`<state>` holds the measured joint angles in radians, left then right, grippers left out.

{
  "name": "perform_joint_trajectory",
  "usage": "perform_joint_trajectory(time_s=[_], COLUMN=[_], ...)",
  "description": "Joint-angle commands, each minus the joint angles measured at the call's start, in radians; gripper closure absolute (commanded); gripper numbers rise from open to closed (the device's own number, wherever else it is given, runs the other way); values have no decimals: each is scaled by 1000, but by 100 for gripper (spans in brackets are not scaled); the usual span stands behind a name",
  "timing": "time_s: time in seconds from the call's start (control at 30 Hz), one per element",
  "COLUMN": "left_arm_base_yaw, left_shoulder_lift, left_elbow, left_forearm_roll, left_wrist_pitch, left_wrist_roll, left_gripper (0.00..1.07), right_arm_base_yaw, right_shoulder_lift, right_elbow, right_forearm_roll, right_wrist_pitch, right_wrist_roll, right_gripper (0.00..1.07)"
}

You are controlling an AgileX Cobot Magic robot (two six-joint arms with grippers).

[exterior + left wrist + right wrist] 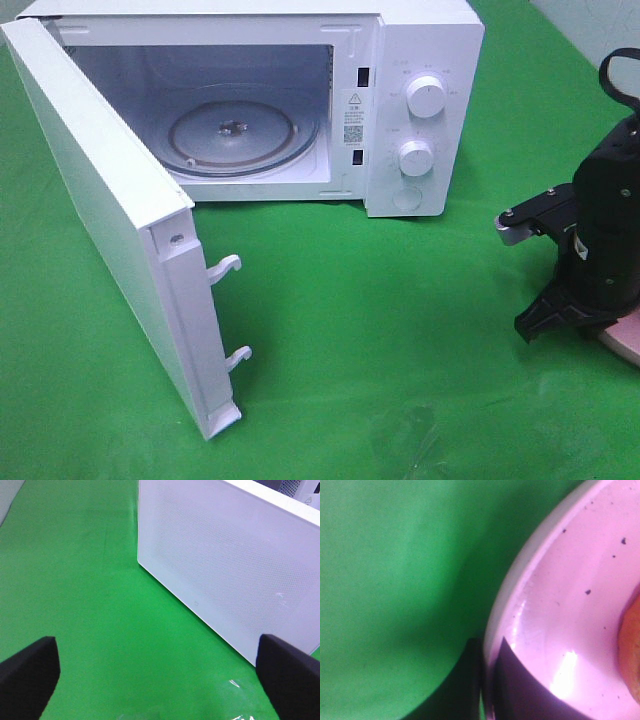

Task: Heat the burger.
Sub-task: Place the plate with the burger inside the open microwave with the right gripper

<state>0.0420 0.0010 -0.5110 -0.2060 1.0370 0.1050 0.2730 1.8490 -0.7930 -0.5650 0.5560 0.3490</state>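
The burger [631, 645] shows only as an orange-brown edge on the pink plate [570, 605] in the right wrist view. In the high view my right arm hides it, and only a piece of the plate [626, 342] shows at the right edge. My right gripper [482, 692] straddles the plate's rim, one finger outside and one inside, closed on it; it also shows in the high view [565, 318]. My left gripper [160, 680] is open and empty above the green cloth, facing the outside of the microwave door [225, 555].
The white microwave [425, 60] stands at the back with its door [100, 200] swung wide open to the left and a glass turntable [235, 130] inside. Door latches [230, 265] stick out. Green cloth [380, 330] covers the table.
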Motion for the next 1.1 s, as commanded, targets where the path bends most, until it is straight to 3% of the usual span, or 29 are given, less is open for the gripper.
perform_joint_trajectory(time_s=[0.03,0.23,0.77,1.1], left_arm_base_yaw=[-7,-7,-7,-7], left_shoulder_lift=[-2,-2,-2,-2], left_elbow=[0,0,0,0], left_forearm_roll=[-3,-3,-3,-3], left_wrist_pitch=[-7,-7,-7,-7], left_wrist_roll=[-1,-1,-1,-1], left_gripper=[6,6,6,6], right_arm_base_yaw=[26,100,257,309], right_shoulder_lift=[15,-40,-267,-401], right_elbow=[18,23,120,208], right_forearm_roll=[-23,-105,-167,-166], right_wrist_pitch=[59,141,245,254], right_wrist_roll=[51,124,197,202], right_gripper=[107,107,107,107])
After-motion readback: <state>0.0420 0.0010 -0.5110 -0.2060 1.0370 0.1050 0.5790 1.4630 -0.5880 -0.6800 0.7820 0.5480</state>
